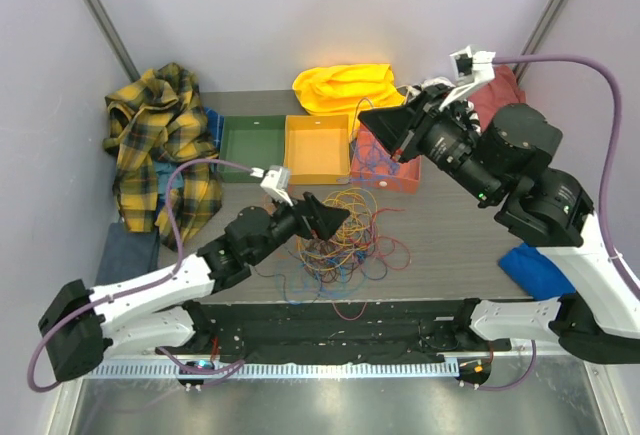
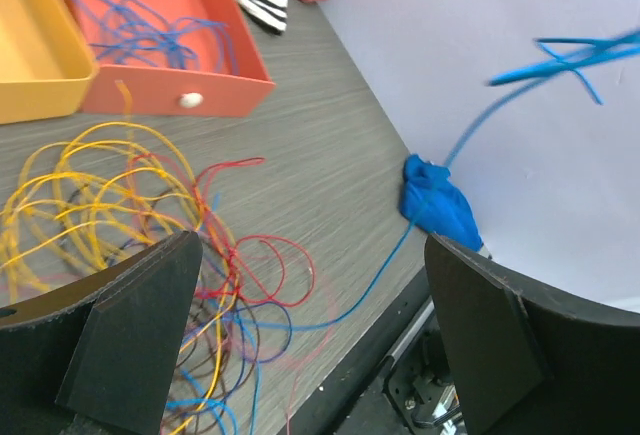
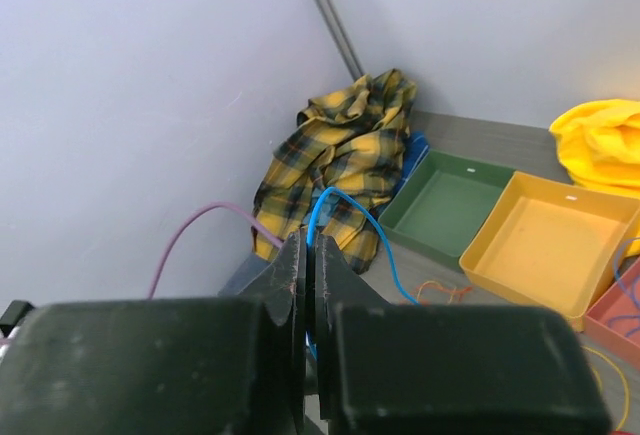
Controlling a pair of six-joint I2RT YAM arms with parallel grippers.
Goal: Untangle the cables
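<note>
The cables (image 1: 345, 240) lie in a loose tangle of yellow, red, orange, blue and dark loops on the table's middle. My left gripper (image 1: 335, 217) hovers well above the tangle's left part. It is open, and nothing sits between its fingers (image 2: 130, 345). The right gripper (image 1: 372, 123) is raised above the red tray and is shut on a blue cable (image 3: 345, 220). That blue cable (image 2: 400, 245) rises from the tangle (image 2: 120, 205) toward the upper right in the left wrist view. The pinch shows at the right gripper (image 3: 310, 250).
A green tray (image 1: 252, 148), a yellow tray (image 1: 317, 150) and a red tray (image 1: 385, 167) holding blue cables stand in a row at the back. A plaid cloth (image 1: 160, 140) lies back left, a yellow cloth (image 1: 345, 85) behind the trays, a blue cloth (image 1: 535, 267) near right.
</note>
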